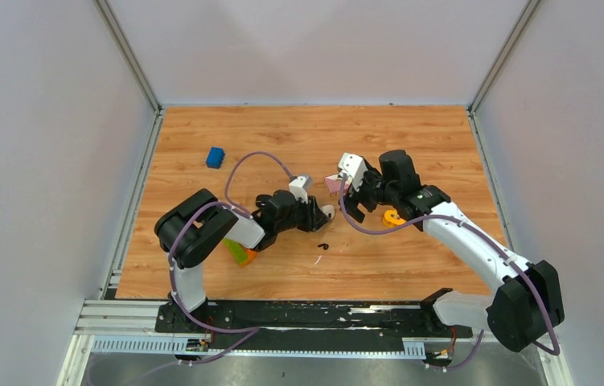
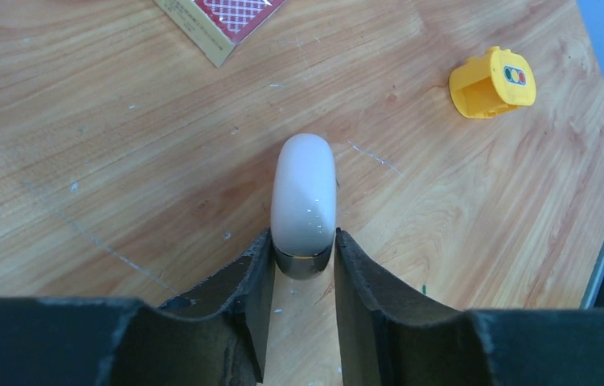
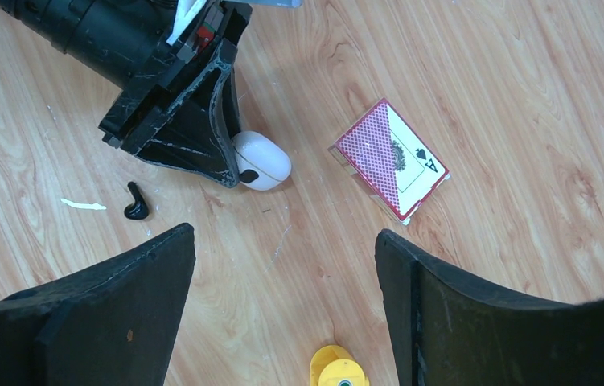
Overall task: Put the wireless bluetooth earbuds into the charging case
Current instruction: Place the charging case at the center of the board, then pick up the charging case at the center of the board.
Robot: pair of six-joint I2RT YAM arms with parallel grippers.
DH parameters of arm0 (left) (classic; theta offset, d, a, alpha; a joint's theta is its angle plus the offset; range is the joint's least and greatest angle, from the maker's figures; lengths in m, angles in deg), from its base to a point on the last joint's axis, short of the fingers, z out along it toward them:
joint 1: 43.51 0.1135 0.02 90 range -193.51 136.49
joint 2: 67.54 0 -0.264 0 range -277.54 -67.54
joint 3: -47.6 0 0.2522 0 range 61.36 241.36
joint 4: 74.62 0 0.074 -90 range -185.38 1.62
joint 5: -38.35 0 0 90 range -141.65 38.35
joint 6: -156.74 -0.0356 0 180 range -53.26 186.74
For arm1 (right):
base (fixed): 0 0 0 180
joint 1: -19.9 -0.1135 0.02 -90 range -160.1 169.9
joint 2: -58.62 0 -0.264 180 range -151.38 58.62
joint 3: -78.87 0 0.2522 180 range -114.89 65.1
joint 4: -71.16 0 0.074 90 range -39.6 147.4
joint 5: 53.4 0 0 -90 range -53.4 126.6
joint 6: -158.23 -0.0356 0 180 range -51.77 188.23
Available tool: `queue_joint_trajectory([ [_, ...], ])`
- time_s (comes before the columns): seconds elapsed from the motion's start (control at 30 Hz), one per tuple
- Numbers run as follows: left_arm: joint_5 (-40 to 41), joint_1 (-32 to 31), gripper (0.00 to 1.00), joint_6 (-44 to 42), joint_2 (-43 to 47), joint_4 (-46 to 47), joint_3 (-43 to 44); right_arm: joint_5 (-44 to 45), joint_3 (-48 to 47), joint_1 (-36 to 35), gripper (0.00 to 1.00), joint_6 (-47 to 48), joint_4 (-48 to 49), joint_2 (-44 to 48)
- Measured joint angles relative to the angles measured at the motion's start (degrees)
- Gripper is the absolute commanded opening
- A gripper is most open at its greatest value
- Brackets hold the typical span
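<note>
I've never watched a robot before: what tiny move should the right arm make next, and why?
Probably lower the open right gripper toward the black earbud lying loose near the white case, since the left gripper pinches that case, ready for it.

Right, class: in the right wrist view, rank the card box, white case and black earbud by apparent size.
Largest: card box.
Then: white case, partly hidden.
Smallest: black earbud.
</note>
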Motion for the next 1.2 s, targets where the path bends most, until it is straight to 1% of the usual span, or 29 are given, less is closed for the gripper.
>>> queue_joint_trajectory([
  [0.03,0.22,0.00,0.47,-0.02,0.39,-0.85,0.04,0.00,0.00,0.15,0.82,-0.04,0.02,-0.09],
  [0.07,0.68,0.00,0.48,-0.04,1.09,-2.08,0.04,-0.02,0.00,0.24,0.82,-0.11,0.00,-0.20],
  [0.33,5.09,0.00,0.50,-2.14,9.70,-14.40,-0.24,0.00,0.00,0.35,0.82,-0.20,-0.09,-1.97],
  [0.4,6.99,0.00,0.51,-3.50,14.03,-17.79,-1.07,0.00,0.00,0.35,0.83,-0.20,-0.11,-2.16],
  [0.5,10.78,0.00,0.52,-5.92,22.84,-21.90,-3.67,-0.44,-0.20,0.50,0.82,-0.26,-0.31,-3.10],
  [0.57,14.19,0.00,0.53,-8.17,30.97,-24.70,-6.51,-1.86,-1.84,0.61,0.81,-0.39,-1.46,-5.29],
  [0.7,21.92,0.00,0.62,-12.13,49.31,-27.56,-14.03,-6.25,-8.68,0.52,0.79,-0.57,-3.17,-13.11],
  [0.8,28.52,0.00,0.70,-13.68,63.84,-28.39,-21.59,-8.59,-13.77,0.02,0.77,-0.63,-2.75,-19.10],
  [0.93,35.34,0.00,0.73,-14.88,80.35,-29.97,-31.36,-11.04,-23.23,-1.95,0.75,-1.07,-2.05,-29.90],
  [1.07,37.86,0.00,0.71,-16.20,90.68,-32.11,-36.11,-11.21,-33.05,-5.40,0.75,-1.09,-1.03,-41.64],
  [1.2,39.10,0.00,0.71,-17.09,93.53,-32.57,-36.52,-10.97,-40.74,-8.87,0.78,-0.98,-1.31,-51.67],
])
